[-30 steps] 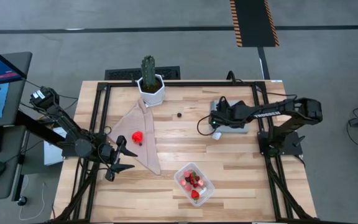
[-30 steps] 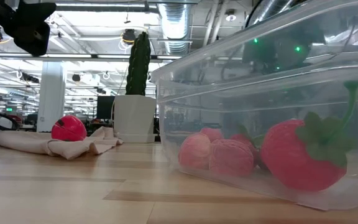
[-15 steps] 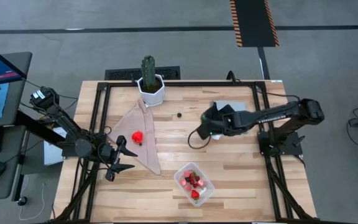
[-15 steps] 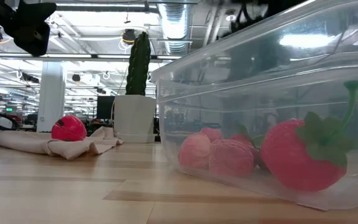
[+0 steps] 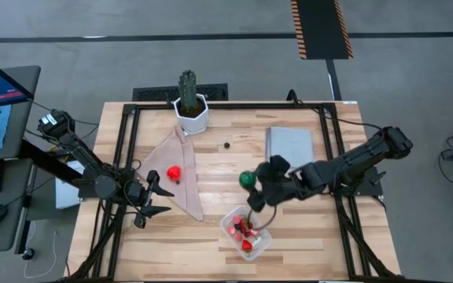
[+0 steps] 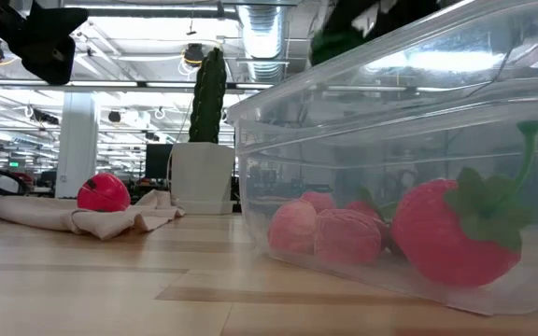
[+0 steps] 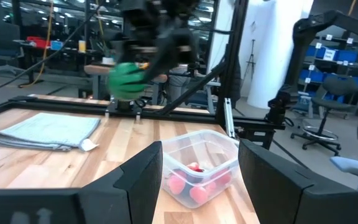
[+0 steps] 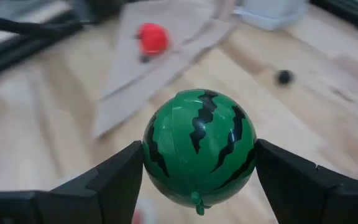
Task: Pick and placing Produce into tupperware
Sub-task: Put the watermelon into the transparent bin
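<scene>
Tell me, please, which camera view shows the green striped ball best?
The right wrist view: the green striped ball fills it, clamped in the right gripper. The high view shows a small green dot; the left wrist, a blur; the low, only a sliver.

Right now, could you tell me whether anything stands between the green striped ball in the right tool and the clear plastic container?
Nothing visible does. The right tool holds the green striped watermelon ball beside the clear rectangular plastic container, whose top is open with only toy fruit inside. The left tool waits far off by the beige cloth.
</scene>
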{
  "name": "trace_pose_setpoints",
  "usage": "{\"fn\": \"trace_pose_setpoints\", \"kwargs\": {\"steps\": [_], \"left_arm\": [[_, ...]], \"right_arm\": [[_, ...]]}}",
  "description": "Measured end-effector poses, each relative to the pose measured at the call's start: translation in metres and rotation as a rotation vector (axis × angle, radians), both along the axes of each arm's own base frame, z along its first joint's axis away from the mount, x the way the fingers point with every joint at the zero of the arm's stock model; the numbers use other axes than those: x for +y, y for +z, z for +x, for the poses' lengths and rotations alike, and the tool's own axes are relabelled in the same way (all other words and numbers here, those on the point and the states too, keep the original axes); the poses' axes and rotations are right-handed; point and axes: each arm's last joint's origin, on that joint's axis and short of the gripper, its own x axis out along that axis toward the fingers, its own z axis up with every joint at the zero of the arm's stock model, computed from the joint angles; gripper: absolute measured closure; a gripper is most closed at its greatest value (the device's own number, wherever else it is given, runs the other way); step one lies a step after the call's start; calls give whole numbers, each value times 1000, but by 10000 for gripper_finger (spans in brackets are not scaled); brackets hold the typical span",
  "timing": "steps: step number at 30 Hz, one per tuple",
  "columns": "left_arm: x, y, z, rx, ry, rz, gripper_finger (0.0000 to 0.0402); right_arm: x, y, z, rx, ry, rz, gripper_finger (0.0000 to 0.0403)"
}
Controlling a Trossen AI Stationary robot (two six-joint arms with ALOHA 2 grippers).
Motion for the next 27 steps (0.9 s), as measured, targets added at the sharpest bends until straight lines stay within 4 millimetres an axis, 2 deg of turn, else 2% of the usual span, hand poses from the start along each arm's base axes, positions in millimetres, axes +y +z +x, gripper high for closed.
{"fn": "trace_pose_setpoints", "kwargs": {"steps": [10, 17, 20, 27], "left_arm": [[0, 0, 0, -1, 12, -3, 201], [0, 0, 0, -1, 11, -4, 201], [0, 1, 0, -4, 11, -6, 201], [0, 1, 0, -8, 11, -11, 201]], "right_arm": [[56, 9, -14, -147, 187, 68, 92], [76, 3, -24, -195, 242, 89, 92], [84, -7, -21, -186, 233, 88, 92], [97, -47, -5, -94, 213, 82, 92]]}}
